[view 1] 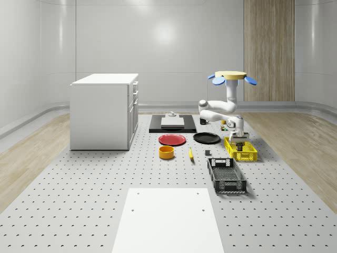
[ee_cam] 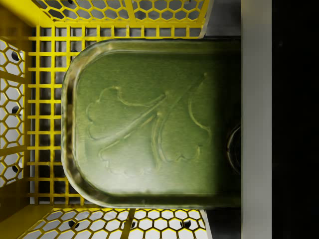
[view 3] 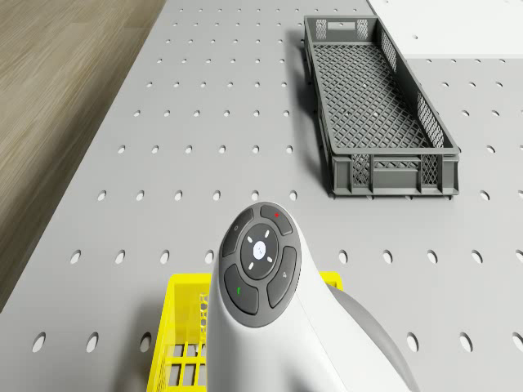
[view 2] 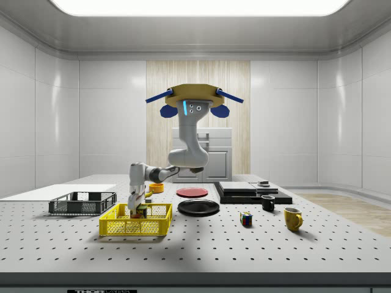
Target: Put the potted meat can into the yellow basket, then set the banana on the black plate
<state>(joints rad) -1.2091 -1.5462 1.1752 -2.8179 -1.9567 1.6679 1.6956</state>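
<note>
The drone (view 2: 193, 101) hovers above the desk (view 2: 244, 250) beside the yellow basket (view 2: 116, 227). Its pincer (view 2: 138, 209) reaches down inside the basket, gripping the potted meat can (ee_cam: 149, 124). The black plate (view 1: 206, 138) lies at the basket's ten o'clock in the whole-scene view.

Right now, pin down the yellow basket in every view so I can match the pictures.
Whole-scene view: yellow basket sits right of the black plate, with the pincer reaching into it.
Side view: it stands toward the left, between the grey crate and the plate.
Drone view: its yellow rim shows beside the arm, near the crate.
Wrist view: its mesh surrounds the potted meat can.
Shared landmark: the grey crate.
</note>
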